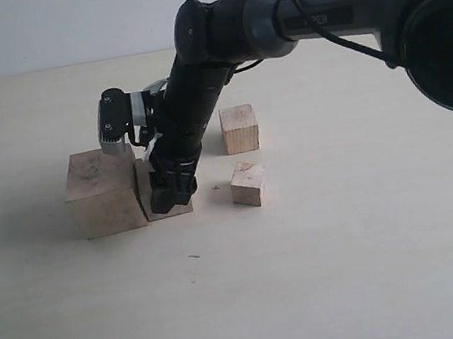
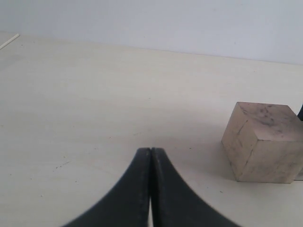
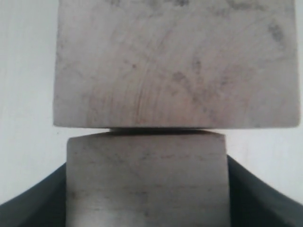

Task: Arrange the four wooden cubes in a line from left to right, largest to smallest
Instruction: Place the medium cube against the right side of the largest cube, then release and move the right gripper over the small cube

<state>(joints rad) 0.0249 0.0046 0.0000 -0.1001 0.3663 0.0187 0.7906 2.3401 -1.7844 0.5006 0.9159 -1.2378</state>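
The largest wooden cube [image 1: 103, 191] stands on the table at the left; the left wrist view shows it as well [image 2: 265, 142]. Right beside it sits the second-largest cube [image 1: 145, 181], mostly hidden by my right gripper [image 1: 171, 196]. In the right wrist view this cube [image 3: 147, 184] fills the space between the dark fingers [image 3: 42, 203], and its far face sits against the largest cube [image 3: 175, 61]. My right gripper [image 3: 146, 189] is shut on it. Two smaller cubes stand further right, one behind [image 1: 239, 128] and one in front [image 1: 248, 183]. My left gripper [image 2: 150, 153] is shut and empty.
The right arm [image 1: 199, 97] reaches across from the upper right and down over the left half of the pale table [image 1: 350, 270]. A light wall [image 1: 63, 24] bounds the far side. The left arm does not show in the exterior view.
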